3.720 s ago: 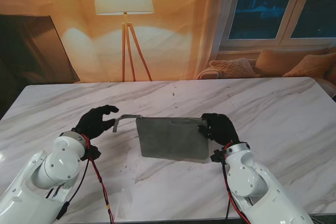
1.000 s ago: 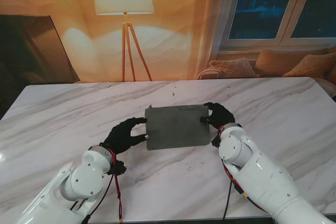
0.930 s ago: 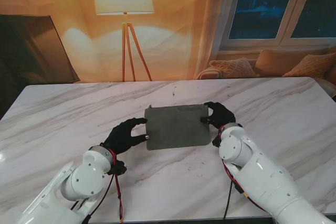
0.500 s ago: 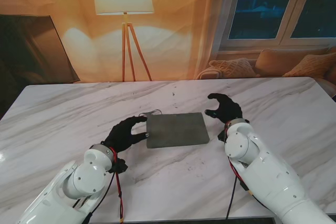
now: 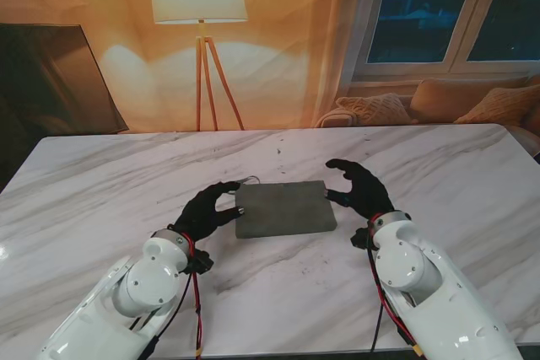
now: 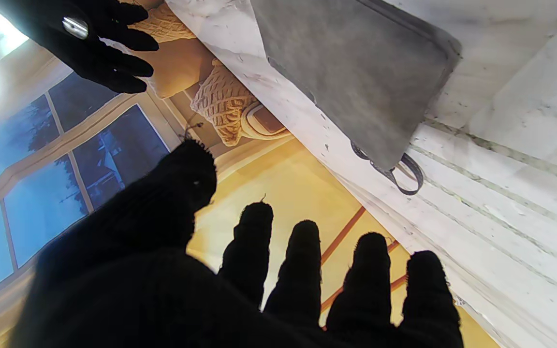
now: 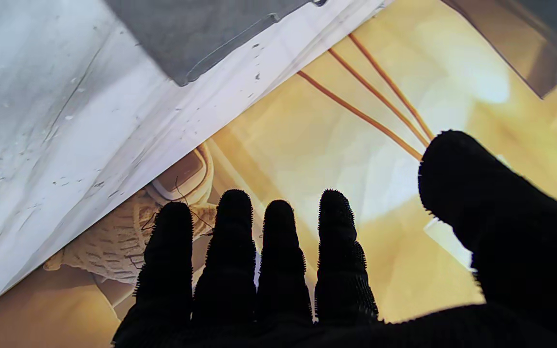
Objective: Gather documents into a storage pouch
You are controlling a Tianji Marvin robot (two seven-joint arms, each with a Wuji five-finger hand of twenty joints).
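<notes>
**Stand view: grey pouch flat on the bench, both hands open beside it**

From the stand camera I see the grey storage pouch (image 5: 284, 207) lying flat near the middle of the white marble bench (image 5: 101, 183), its long sides running left to right. A thin strap loop (image 5: 247, 180) pokes out at its far left corner; in the left wrist view the same loop (image 6: 401, 173) lies on the marble just off the pouch's corner. I cannot make out any documents, and I cannot tell whether the pouch's mouth is open or closed.

My left hand (image 5: 208, 209) sits just beside the pouch's left edge, fingers curled loosely toward it with the tips close to or touching the edge; I cannot tell which. It has nothing in its grasp. The left wrist view shows its fingers (image 6: 302, 270) spread apart with only air between them.

My right hand (image 5: 358, 188) hovers near the pouch's right edge, apart from it, thumb and fingers spread wide and empty. The right wrist view confirms the fingers (image 7: 278, 261) extended side by side, thumb held away.

Beyond the bench stand a floor lamp (image 5: 199, 6) on a wooden tripod, a window (image 5: 447, 10), and cushions (image 5: 375, 110) on a sofa.
</notes>
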